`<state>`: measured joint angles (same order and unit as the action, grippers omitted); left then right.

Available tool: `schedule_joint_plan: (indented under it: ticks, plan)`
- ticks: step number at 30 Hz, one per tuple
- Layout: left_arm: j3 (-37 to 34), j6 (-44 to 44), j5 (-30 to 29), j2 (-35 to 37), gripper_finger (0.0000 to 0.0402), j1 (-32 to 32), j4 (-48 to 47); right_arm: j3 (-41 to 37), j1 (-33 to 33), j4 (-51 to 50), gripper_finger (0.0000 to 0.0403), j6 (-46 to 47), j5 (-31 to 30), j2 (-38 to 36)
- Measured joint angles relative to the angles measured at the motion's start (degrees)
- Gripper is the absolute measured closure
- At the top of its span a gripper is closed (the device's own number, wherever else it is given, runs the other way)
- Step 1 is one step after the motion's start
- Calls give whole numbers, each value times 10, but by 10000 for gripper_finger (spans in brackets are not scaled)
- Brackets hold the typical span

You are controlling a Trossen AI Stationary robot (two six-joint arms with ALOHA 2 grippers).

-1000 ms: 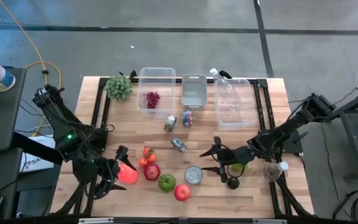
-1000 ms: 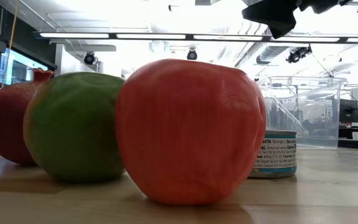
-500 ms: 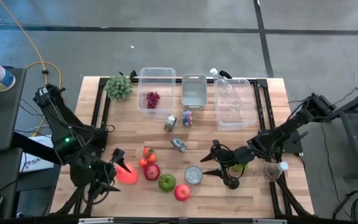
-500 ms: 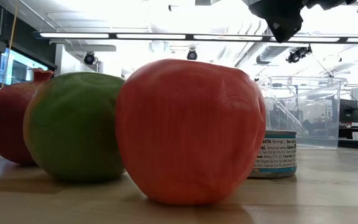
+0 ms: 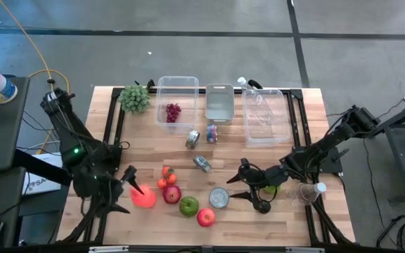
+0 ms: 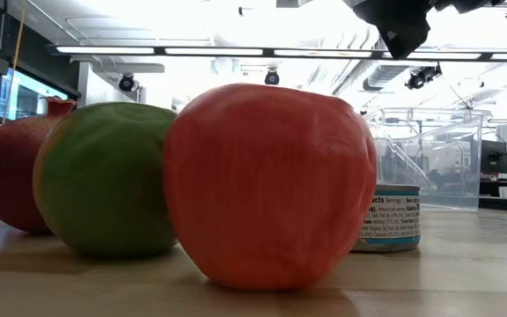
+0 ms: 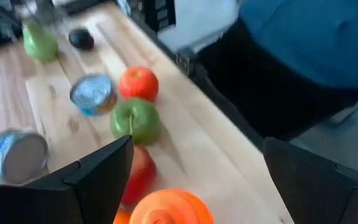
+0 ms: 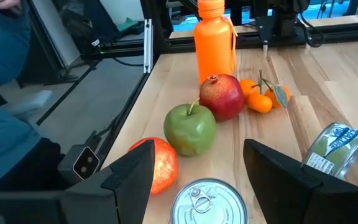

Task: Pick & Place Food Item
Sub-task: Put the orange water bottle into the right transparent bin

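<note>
The tin can (image 6: 389, 218) bears small print, too fine to read.

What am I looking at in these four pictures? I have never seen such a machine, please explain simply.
This is a robot with two dark arms at a wooden table. One picture looks straight down on the table, one looks level across its top, and two come from cameras on the arms' wrists.

From above, the left gripper hovers open by an orange bottle. The right gripper hovers open near a tin can, a green pear and a dark round fruit. Neither holds anything.

On the table also lie a red apple, a green apple, a pomegranate and small oranges. At the far edge stand clear bins, one holding grapes.

In the level view the red apple fills the picture only because it sits close to that camera.
</note>
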<state>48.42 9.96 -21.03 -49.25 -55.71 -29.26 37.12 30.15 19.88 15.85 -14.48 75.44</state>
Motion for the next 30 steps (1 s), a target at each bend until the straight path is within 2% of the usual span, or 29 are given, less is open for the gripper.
schedule_joint_plan:
  ticks: [7, 11, 17, 30]
  plan:
    - [-73, -14, 53, 100, 53, 33, 43, 0, 0, 0, 168, -10, -1, 0]
    - [-128, -15, 55, 132, 53, 51, 102, 0, -1, 0, 168, -21, -1, 0]
    - [-199, -44, 107, 139, 53, 65, 195, 0, -1, -9, 168, -20, -1, 0]
    - [-213, -67, 86, 117, 53, 69, 213, 0, -1, -20, 168, -20, -1, 0]
